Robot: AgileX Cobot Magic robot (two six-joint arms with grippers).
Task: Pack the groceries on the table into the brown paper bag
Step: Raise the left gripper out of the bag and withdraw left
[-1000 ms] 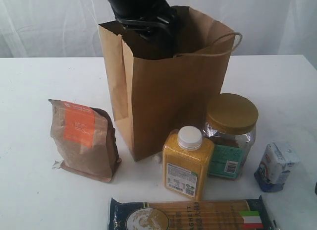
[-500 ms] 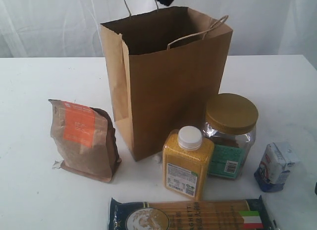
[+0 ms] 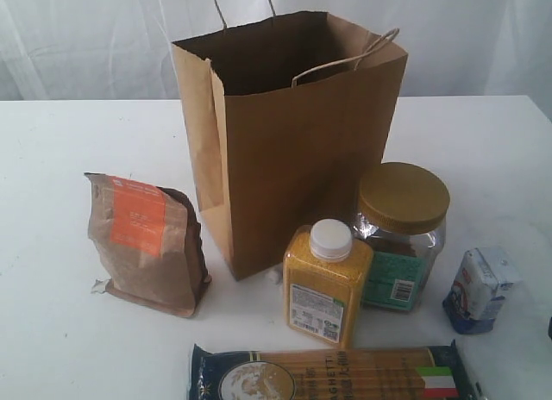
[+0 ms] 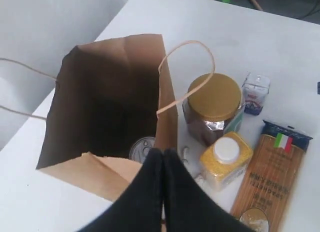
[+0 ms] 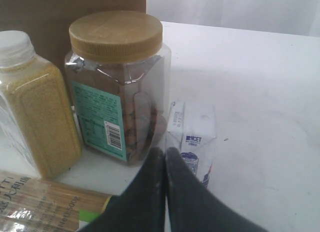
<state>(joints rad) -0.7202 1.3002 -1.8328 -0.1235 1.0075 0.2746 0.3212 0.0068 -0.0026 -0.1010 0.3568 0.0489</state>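
The brown paper bag stands upright mid-table with its mouth open. Inside it, at the bottom, lies the dark pull-tab can. My left gripper is shut and empty, high above the bag's rim and outside the exterior view. On the table stand the kraft pouch, the yellow bottle, the gold-lidded jar, the blue-white packet and the spaghetti pack. My right gripper is shut and empty, low near the packet and jar.
White curtains close off the back. The bag's cord handles stick up above its rim. A few small white bits lie by the bag's foot. Bare tabletop stretches beyond the packet.
My left arm has lifted out of the bag and left the top of the exterior view. The bag's handle has sprung back. The groceries on the table have not moved.
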